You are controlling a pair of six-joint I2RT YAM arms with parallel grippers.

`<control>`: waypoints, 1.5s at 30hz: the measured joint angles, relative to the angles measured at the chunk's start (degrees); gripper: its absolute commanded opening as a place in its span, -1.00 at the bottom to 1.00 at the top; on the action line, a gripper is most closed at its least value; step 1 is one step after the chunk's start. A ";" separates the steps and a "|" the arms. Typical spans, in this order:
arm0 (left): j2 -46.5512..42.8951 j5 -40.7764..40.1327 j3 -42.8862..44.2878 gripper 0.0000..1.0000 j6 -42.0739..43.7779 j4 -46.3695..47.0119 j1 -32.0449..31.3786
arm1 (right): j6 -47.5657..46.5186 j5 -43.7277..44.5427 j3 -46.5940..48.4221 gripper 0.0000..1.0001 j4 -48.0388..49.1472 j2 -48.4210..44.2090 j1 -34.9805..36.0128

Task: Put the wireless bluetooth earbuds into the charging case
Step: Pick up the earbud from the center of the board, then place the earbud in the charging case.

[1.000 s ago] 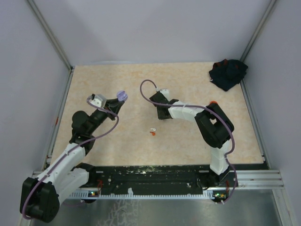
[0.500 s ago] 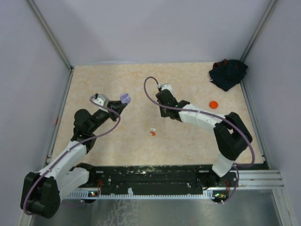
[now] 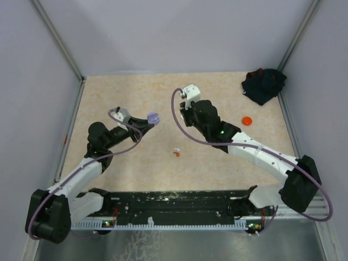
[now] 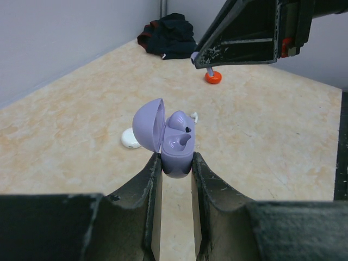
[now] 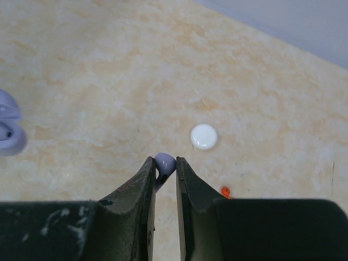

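Left gripper (image 4: pixel 176 159) clamped on lavender charging case (image 4: pixel 175 147), lid flipped open, one purple bud (image 4: pixel 178 120) seated inside (far well). Right gripper (image 5: pixel 165 163) pinches second purple earbud (image 5: pixel 165 161) near case. White case (image 5: pixel 204 136) and orange case (image 3: pixel 247 120) lie on table (image 3: pixel 217 92).

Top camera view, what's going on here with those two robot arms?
The left end effector holds a lavender charging case up, lid open, one pocket looking empty. The right end effector pinches a small lavender earbud, apart from the case and not yet in it. A white round case and an orange round case lie on the table.
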 measured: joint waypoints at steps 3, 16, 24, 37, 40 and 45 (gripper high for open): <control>0.81 2.71 0.72 -1.00 -0.57 0.26 0.02 | -4.42 -0.52 -0.68 -0.69 4.02 -2.01 2.32; 2.60 11.13 1.57 -1.00 -4.04 3.41 0.04 | -14.88 -11.41 -4.85 -0.69 18.82 -6.91 7.43; 2.62 13.81 1.57 -1.00 -4.15 6.23 0.04 | -18.51 -19.10 -6.29 -0.71 23.74 -6.97 10.45; 0.79 15.85 0.92 -1.00 -3.98 11.50 0.04 | -24.61 -24.22 -9.38 -0.78 28.94 -6.67 12.92; 0.81 16.33 0.68 -1.00 -4.11 12.37 0.04 | -25.20 -24.30 -9.38 -0.78 30.16 -6.40 12.94; 0.81 16.83 0.48 -1.00 -4.37 13.55 0.04 | -25.81 -24.26 -9.38 -0.79 31.39 -5.84 13.03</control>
